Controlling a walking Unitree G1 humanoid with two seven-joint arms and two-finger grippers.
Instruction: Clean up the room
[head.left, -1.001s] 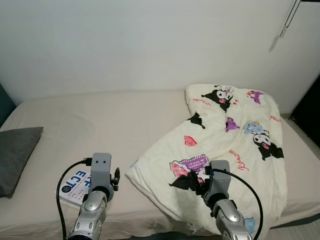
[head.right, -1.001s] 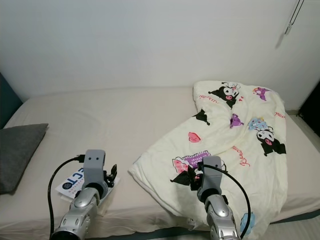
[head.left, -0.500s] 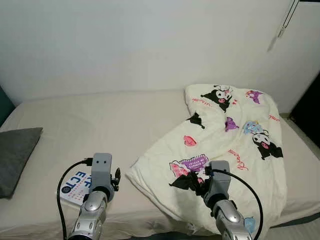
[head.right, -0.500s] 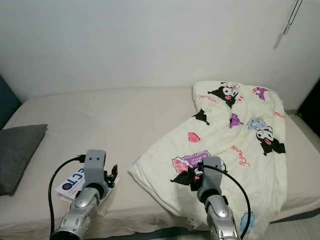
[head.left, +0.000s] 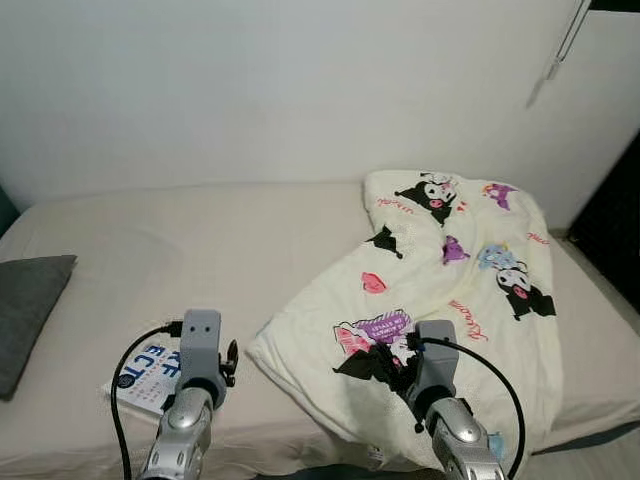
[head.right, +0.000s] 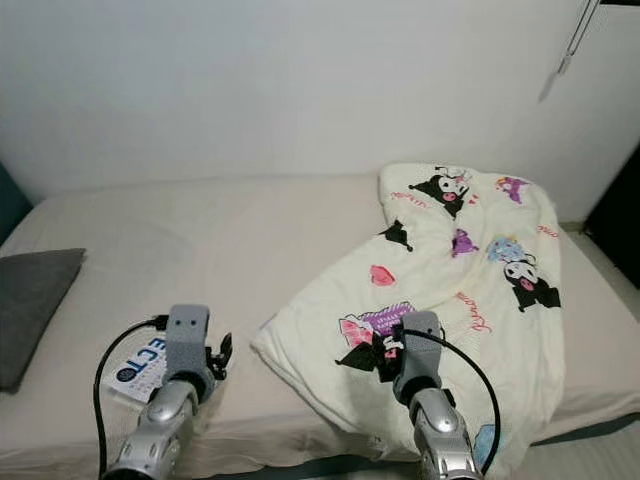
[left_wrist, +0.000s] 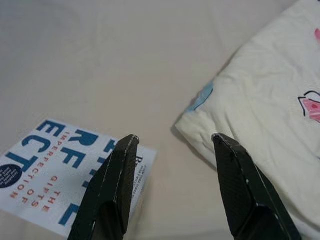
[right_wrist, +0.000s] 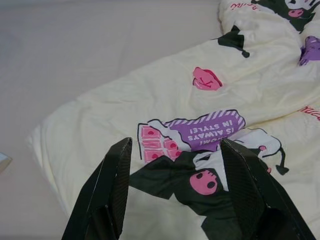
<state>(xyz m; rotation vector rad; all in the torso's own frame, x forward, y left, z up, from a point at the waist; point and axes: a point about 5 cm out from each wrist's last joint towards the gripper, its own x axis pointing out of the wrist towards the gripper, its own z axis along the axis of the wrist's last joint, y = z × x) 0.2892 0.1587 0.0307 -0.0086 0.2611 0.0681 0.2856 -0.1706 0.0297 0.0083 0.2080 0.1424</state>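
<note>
A cream blanket (head.left: 450, 270) printed with cartoon figures lies crumpled across the right half of the bed (head.left: 200, 250). A white book (head.left: 150, 372) with blue letters lies flat near the bed's front left edge. My left gripper (left_wrist: 173, 137) hovers open above the sheet, between the book (left_wrist: 55, 170) and the blanket's near corner (left_wrist: 265, 115). It holds nothing. My right gripper (right_wrist: 176, 142) is open over the blanket's front part (right_wrist: 200, 100), above the purple and pink print. Nothing sits between its fingers.
A grey pillow (head.left: 25, 310) lies at the bed's left edge. A white wall stands behind the bed, with a cord (head.left: 560, 45) hanging at the upper right. A dark opening (head.left: 615, 220) borders the bed on the right.
The whole picture has shifted slightly, so the camera moved. Both grippers stay open over the same spots near the bed's front edge.
</note>
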